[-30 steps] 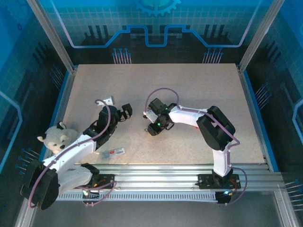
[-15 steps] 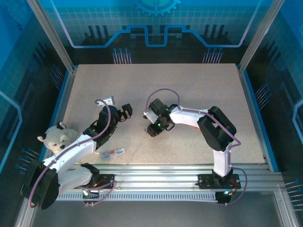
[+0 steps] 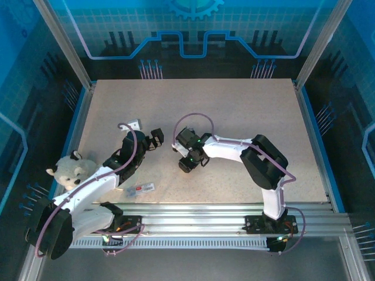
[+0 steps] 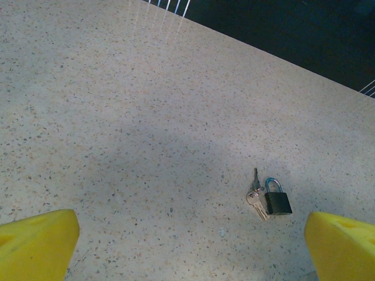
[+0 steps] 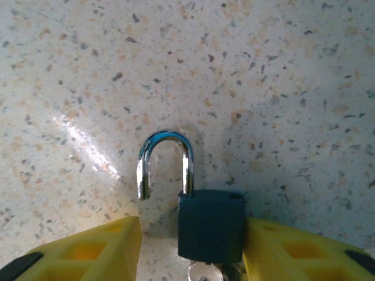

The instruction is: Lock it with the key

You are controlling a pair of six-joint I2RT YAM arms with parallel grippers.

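Right gripper (image 5: 191, 237) noted parted around padlock (image 5: 211, 225), nothing clamped; shackle (image 5: 166, 155) open, key (image 5: 203, 273) at its base; closing step judged pending, shackle to be pressed home.

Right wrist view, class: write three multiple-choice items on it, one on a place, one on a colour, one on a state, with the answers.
1. Where is the dark square padlock? A in a drawer; B between the fingers of the right gripper; C on a shelf.
2. What colour are those fingers? A red; B green; C yellow.
3. Its silver shackle is: A open; B shut; C missing.
Answers: B, a finger stands on each side of its body; C, both are yellow; A, one shackle end hangs free of the body.
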